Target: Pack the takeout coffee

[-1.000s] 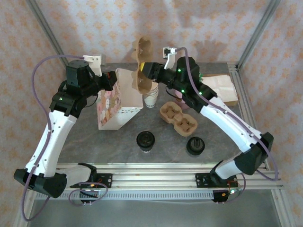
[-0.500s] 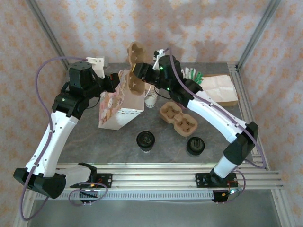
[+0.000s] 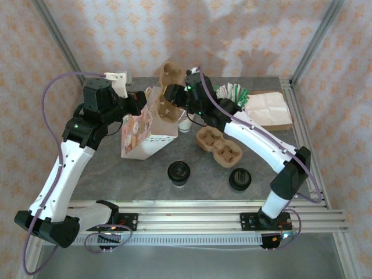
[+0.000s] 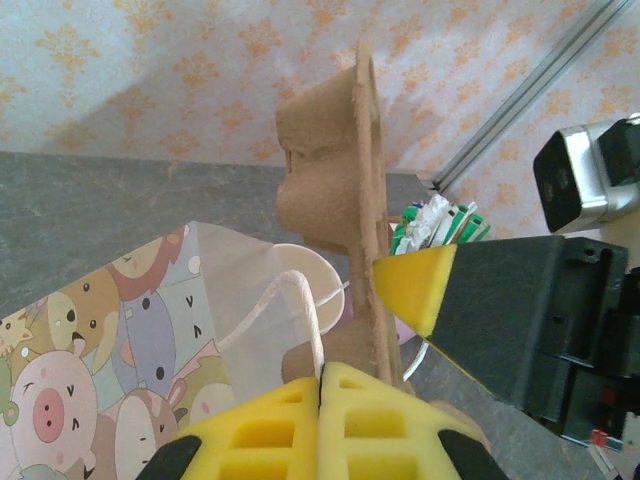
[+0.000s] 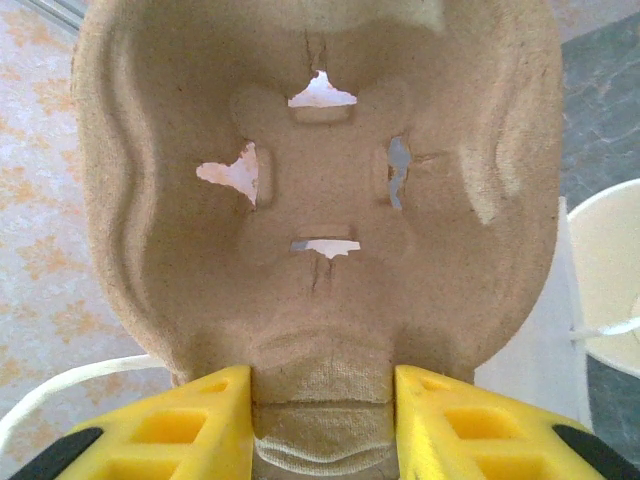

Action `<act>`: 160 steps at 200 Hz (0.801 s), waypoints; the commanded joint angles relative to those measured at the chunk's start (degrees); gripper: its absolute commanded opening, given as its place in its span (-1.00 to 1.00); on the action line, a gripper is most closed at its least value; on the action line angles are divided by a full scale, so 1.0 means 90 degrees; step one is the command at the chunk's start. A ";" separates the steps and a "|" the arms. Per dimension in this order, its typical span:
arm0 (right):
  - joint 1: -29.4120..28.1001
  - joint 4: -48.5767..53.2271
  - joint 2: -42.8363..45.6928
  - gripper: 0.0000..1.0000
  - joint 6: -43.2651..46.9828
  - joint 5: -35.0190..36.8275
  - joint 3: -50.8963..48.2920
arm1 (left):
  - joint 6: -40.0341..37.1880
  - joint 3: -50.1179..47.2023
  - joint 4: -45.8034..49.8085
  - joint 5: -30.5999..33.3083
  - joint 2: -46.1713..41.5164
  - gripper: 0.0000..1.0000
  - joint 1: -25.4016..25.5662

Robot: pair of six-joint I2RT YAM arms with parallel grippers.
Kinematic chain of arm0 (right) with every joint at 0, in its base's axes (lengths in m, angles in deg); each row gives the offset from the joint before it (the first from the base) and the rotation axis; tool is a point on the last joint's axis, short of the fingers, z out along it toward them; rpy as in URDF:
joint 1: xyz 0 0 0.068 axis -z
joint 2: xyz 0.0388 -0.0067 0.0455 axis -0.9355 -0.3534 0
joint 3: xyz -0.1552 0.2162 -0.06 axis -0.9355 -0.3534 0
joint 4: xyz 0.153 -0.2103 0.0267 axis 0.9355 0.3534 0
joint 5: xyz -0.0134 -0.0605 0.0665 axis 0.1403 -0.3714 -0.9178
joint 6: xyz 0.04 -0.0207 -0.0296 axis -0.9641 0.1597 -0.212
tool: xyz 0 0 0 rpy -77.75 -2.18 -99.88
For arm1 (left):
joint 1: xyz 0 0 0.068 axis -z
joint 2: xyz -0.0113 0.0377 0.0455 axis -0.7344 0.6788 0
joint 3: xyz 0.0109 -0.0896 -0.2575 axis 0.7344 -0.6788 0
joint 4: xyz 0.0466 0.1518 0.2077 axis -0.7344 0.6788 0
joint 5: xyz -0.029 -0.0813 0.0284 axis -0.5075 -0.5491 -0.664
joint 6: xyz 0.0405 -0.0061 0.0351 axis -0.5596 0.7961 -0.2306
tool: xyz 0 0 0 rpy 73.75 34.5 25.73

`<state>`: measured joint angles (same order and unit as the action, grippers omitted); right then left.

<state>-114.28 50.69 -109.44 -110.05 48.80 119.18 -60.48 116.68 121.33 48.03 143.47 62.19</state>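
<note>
While right pincer (image 5: 320,400) clamps cardboard carrier (image 5: 320,200), cartoon-animal bag (image 4: 130,330) alongside

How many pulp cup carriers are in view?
2. One carrier is gripped upright by the right gripper above the bag; the other carrier lies flat on the table.

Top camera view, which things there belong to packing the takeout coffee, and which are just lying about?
Part of the job:
small pale paper cup with round black lid
cartoon-animal paper bag, pinched by the left gripper
moulded brown pulp cup carrier, clamped in the right gripper

Lying about:
second pulp carrier
stack of lidless cream cups
stack of black lids
brown box of white napkins
green-and-white packets
</note>
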 commanded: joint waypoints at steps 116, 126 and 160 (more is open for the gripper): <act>-0.0354 0.0711 -0.0280 -0.28 -0.0459 0.0346 -0.0187 | 0.0246 -0.0066 -0.0382 0.0083 -0.0109 -1.00 0.0109; -0.0364 0.0702 -0.0269 -0.28 -0.0511 0.0370 -0.0233 | 0.0253 -0.0061 -0.0389 0.0081 -0.0106 -1.00 0.0117; -0.0408 0.0717 -0.0297 -0.30 -0.0585 0.0363 -0.0291 | 0.0290 -0.0081 -0.0434 0.0072 -0.0098 -1.00 0.0127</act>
<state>-117.27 56.44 -112.09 -114.16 50.50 117.10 -58.68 116.42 119.91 48.42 143.45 62.65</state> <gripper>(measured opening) 0.353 0.043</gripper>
